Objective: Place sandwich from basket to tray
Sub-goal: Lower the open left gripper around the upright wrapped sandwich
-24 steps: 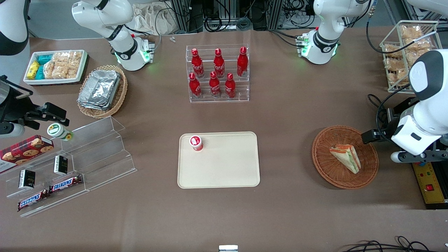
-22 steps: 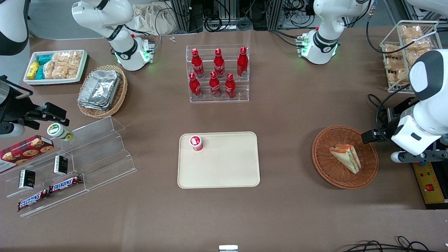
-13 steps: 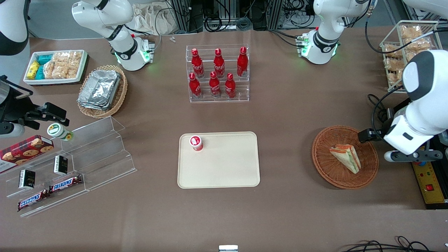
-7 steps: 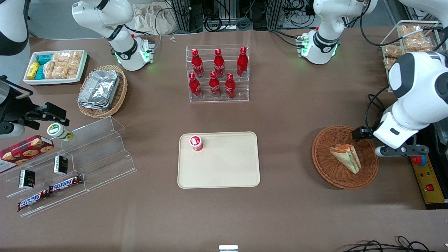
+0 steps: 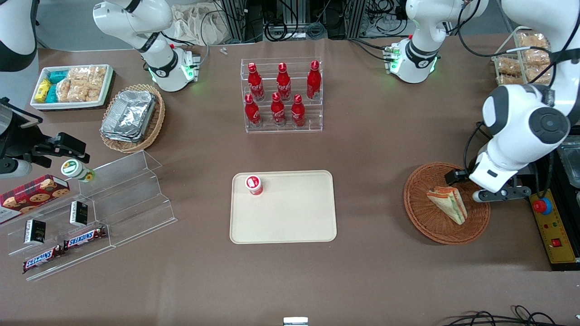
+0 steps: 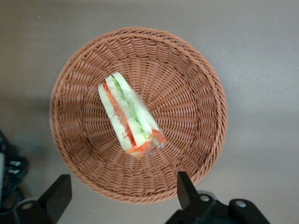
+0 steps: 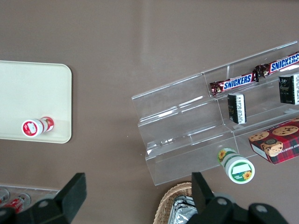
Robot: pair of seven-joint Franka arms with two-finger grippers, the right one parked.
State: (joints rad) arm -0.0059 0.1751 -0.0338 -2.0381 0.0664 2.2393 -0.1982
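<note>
The sandwich [image 5: 447, 203], a pale wedge with green and red-orange layers, lies in the round reddish-brown basket [image 5: 417, 213] toward the working arm's end of the table. In the left wrist view the sandwich [image 6: 131, 116] lies in the middle of the basket [image 6: 187, 107]. My left gripper [image 6: 121, 192] hangs open above the basket's rim, with nothing between its fingers [image 6: 184, 186]. In the front view the arm's hand [image 5: 489, 179] hovers over the basket's edge beside the sandwich. The cream tray [image 5: 294, 217] lies mid-table, well apart from the basket.
A small red-capped bottle [image 5: 254, 184] stands on the tray's corner. A clear rack of red bottles [image 5: 282, 95] stands farther from the camera. A yellow control box [image 5: 555, 235] lies beside the basket. A clear stepped shelf [image 5: 113, 199] and a foil-container basket [image 5: 131, 117] lie toward the parked arm's end.
My left arm has come down toward the basket, and its hand now hovers over the basket's rim. The sandwich and tray have not moved.
</note>
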